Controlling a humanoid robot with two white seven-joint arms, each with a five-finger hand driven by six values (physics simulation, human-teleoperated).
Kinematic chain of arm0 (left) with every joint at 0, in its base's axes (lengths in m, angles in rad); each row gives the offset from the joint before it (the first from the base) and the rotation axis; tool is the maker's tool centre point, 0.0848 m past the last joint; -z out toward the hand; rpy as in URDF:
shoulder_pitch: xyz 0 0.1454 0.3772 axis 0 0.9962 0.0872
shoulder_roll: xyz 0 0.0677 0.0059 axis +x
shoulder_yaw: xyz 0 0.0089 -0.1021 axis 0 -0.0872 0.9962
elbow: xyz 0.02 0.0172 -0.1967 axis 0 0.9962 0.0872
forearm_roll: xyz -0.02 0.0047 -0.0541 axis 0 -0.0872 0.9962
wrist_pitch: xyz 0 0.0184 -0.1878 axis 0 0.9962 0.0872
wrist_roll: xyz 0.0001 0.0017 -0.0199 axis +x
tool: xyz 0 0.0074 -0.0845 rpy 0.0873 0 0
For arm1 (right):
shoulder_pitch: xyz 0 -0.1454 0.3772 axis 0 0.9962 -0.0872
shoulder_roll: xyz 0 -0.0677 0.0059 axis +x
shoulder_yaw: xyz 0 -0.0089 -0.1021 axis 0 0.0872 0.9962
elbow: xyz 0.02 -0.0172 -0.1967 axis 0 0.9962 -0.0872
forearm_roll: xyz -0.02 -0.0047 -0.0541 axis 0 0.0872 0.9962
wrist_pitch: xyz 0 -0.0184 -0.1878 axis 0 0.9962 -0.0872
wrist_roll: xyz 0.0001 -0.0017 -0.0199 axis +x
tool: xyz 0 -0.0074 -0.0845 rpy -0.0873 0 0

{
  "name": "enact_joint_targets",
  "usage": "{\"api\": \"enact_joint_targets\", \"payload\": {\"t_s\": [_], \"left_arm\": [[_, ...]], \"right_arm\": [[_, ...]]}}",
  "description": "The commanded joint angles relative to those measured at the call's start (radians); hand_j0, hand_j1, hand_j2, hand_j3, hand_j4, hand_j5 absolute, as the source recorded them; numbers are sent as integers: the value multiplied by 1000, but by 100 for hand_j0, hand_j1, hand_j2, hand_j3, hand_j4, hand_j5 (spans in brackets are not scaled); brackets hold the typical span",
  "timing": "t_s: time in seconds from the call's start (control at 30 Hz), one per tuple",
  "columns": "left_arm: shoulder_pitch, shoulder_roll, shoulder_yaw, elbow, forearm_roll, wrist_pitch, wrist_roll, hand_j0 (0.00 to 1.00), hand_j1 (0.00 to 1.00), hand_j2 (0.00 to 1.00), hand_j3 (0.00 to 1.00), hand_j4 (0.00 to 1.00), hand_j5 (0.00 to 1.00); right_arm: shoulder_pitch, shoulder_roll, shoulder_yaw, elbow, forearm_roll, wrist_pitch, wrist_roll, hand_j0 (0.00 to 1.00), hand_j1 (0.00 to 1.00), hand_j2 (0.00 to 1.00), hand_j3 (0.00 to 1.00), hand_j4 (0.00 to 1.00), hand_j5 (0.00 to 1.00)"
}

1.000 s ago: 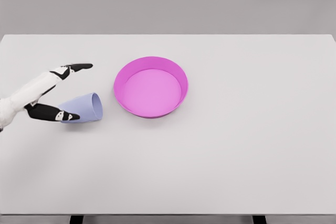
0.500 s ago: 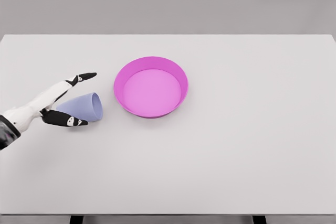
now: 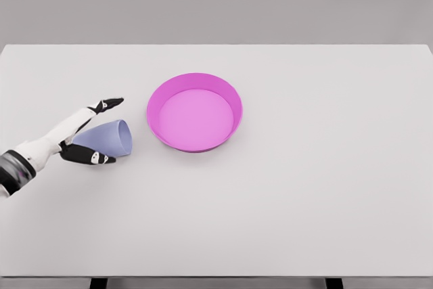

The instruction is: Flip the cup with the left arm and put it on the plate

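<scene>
A pale lavender cup (image 3: 108, 137) lies on its side on the white table, its open mouth turned right toward the plate. The magenta plate (image 3: 195, 112) with a raised rim sits just right of it, a small gap between them. My left hand (image 3: 101, 130) comes in from the lower left with fingers spread around the cup's narrow end: the long fingers (image 3: 105, 105) reach past the cup's far side and the thumb (image 3: 95, 158) lies along its near side. The fingers are not closed on the cup. The right arm is out of view.
The white table (image 3: 304, 181) spans the whole view, with its far edge against a grey wall and its front edge at the bottom of the picture.
The left hand has dropped lower and slid a little toward me and to the right, its fingers now closer around the cup's base. Cup and plate have not moved.
</scene>
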Motion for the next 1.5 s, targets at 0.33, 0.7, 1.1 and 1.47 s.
{"api": "enact_joint_targets", "payload": {"t_s": [0.33,0.7,1.1,1.47], "left_arm": [[-6,-29,-7,0,1,88,2,100,100,100,100,100,100],[-9,-52,-20,1,-5,137,2,100,100,100,100,100,100],[-12,-57,-24,1,-10,212,2,91,91,91,91,91,91],[-29,-60,-30,1,-1,231,9,80,80,80,80,80,80]], "right_arm": [[0,0,0,0,1,0,0,100,100,100,100,100,100],[0,0,0,0,1,0,0,100,100,100,100,100,100],[0,0,0,0,1,0,0,100,100,100,100,100,100],[0,0,0,0,1,0,0,100,100,100,100,100,100]]}}
